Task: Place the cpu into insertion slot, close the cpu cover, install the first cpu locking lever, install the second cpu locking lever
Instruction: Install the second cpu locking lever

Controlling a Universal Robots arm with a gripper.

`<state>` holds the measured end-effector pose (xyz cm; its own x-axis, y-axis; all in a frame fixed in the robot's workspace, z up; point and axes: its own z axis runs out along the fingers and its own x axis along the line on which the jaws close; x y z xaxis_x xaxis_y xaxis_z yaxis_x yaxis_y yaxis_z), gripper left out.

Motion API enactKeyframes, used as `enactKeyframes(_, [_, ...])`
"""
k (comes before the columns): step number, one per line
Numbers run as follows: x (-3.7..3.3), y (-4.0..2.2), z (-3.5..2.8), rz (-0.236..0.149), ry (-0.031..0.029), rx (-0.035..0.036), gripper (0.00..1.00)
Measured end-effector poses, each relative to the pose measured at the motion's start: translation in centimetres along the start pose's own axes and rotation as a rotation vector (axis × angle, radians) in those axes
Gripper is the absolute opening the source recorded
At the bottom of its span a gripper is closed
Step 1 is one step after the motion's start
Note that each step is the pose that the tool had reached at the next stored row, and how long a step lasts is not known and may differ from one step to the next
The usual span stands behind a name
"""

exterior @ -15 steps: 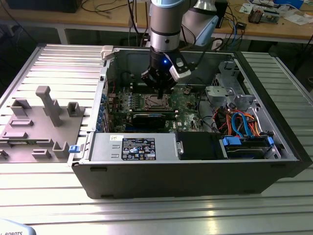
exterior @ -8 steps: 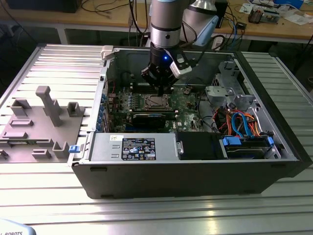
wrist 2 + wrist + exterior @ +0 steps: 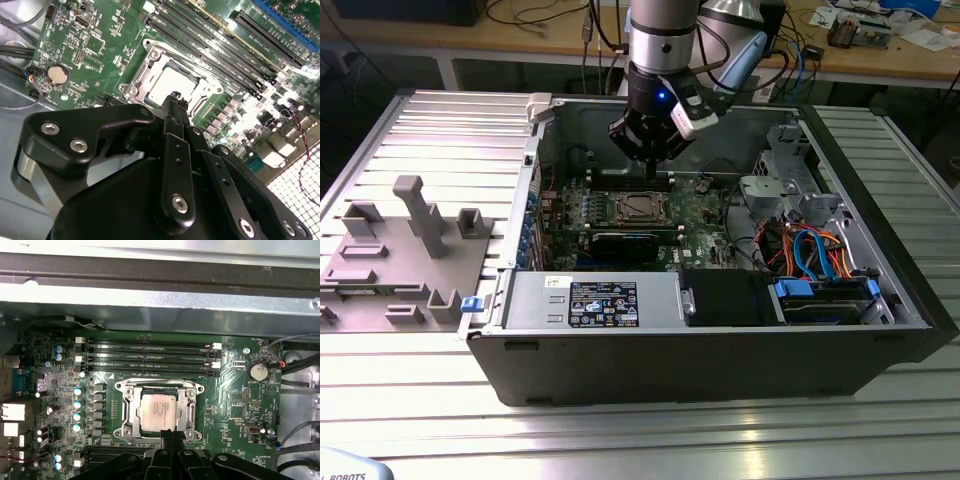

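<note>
Jaws of the gripper [image 3: 175, 96], pinched together and holding nothing, hang directly above the near edge of the cpu [image 3: 158, 411], seated inside the cpu cover [image 3: 158, 388].

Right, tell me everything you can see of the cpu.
The cpu is a small flat square chip with a dull silver-grey metal top. It lies level in its socket on the green motherboard, and the cpu cover, a silvery frame, lies down around it. The gripper hovers at the socket's edge, fingertips together; whether they touch the chip cannot be told.
</note>
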<state>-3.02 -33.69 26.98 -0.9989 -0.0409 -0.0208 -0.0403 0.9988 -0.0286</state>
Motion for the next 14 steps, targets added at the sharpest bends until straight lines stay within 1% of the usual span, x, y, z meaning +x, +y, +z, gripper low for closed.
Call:
enactKeyframes(3, [0.02, -0.48, 0.02, 0.000, -0.0001, -0.0005, 0.11])
enactKeyframes(4, [0.04, -0.79, 0.03, 0.000, -0.0001, -0.0008, 0.11])
enactKeyframes(8, [0.06, -1.29, 0.06, 0.000, -0.0001, -0.0007, 0.11])
enactKeyframes(10, [0.07, -1.60, 0.13, 0.000, -0.0002, -0.0026, 0.11])
enactKeyframes(12, [0.10, -2.00, 0.21, 0.000, -0.0004, -0.0085, 0.11])
enactKeyframes(13, [0.12, -2.15, 0.24, 0.001, -0.0006, -0.0138, 0.11])
enactKeyframes(14, [0.18, -2.41, 0.29, 0.001, -0.0013, -0.0314, 0.11])
